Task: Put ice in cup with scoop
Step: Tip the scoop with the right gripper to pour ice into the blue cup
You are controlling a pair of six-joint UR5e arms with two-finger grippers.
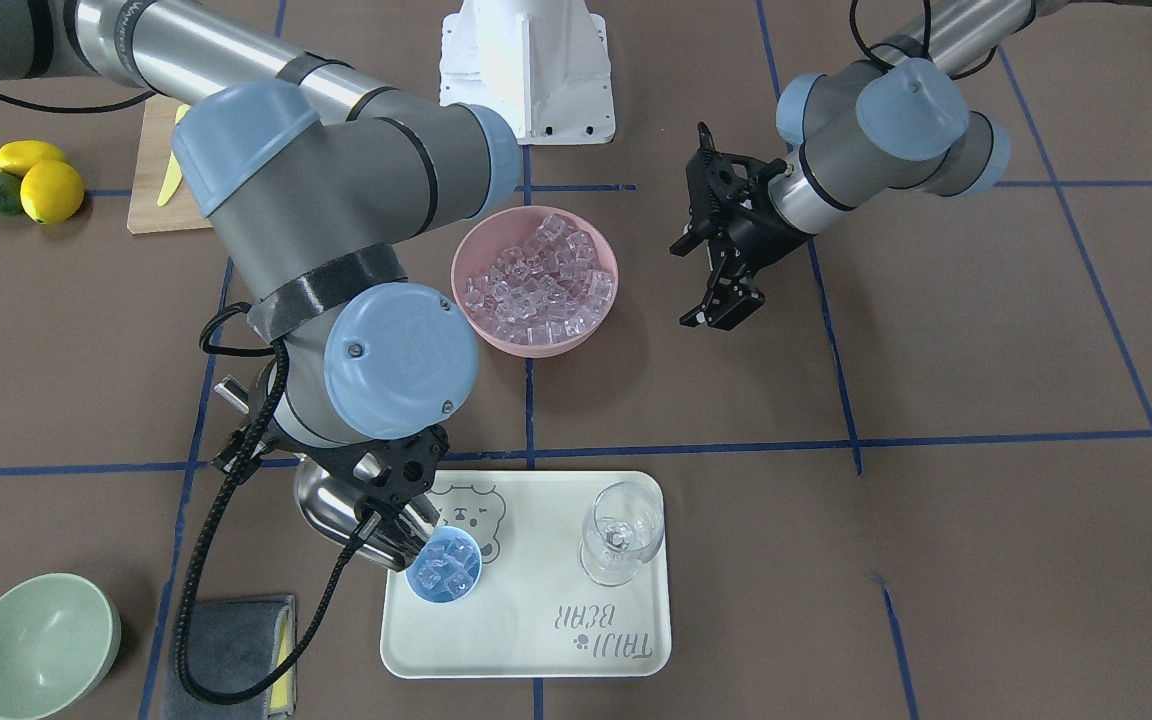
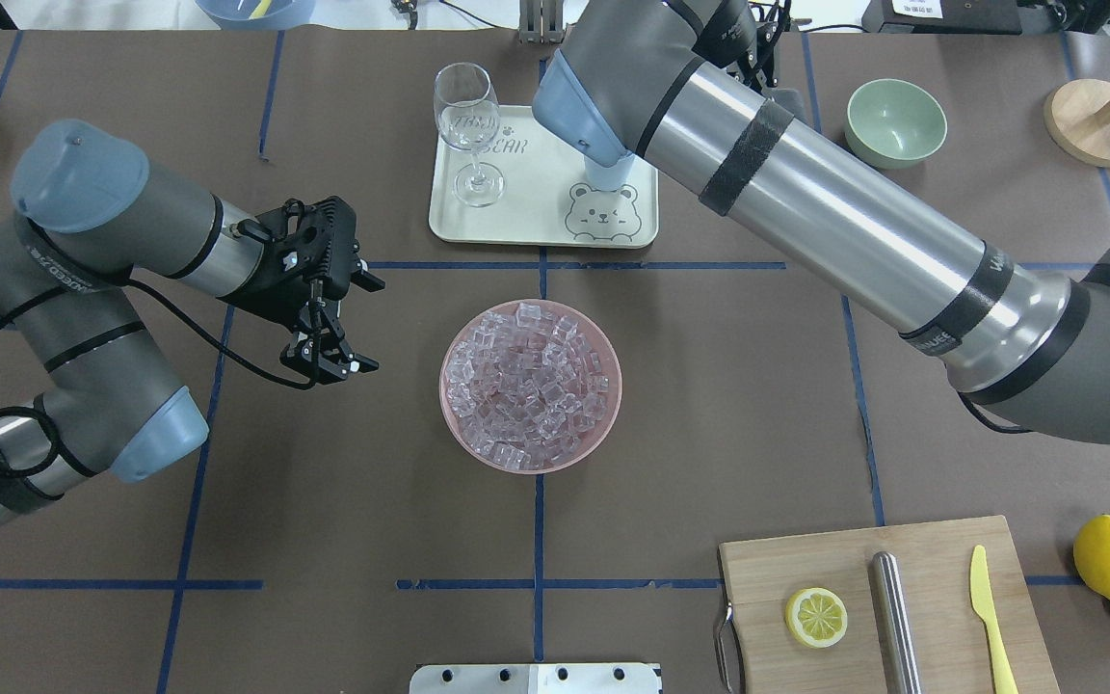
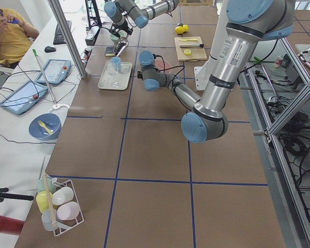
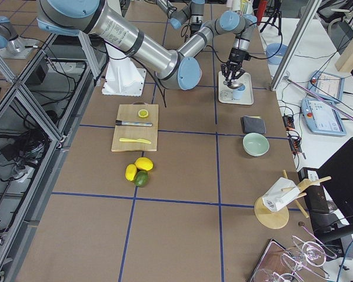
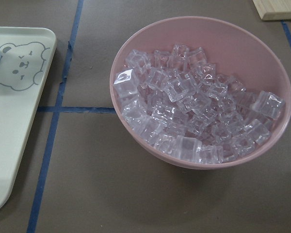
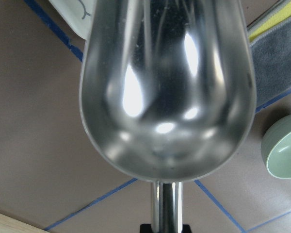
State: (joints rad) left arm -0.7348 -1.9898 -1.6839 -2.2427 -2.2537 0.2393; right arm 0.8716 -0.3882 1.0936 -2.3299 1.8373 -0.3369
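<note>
Scoop (image 1: 328,505) — long axis steeply tilted, mouth down over cup (image 1: 414,582) holding ice (image 1: 448,568); handle clamped by right gripper (image 1: 398,500). Left gripper (image 2: 357,323) — spread, holding nothing.

The scoop (image 6: 167,87) is shiny, smooth metal, like a mirror. The ice (image 5: 199,116) is clear and glassy. The pink bowl (image 5: 136,48) looks like smooth, dull plastic. The board (image 2: 940,617) is pale wood. The table (image 2: 709,434) cover looks like dull brown paper.
</note>
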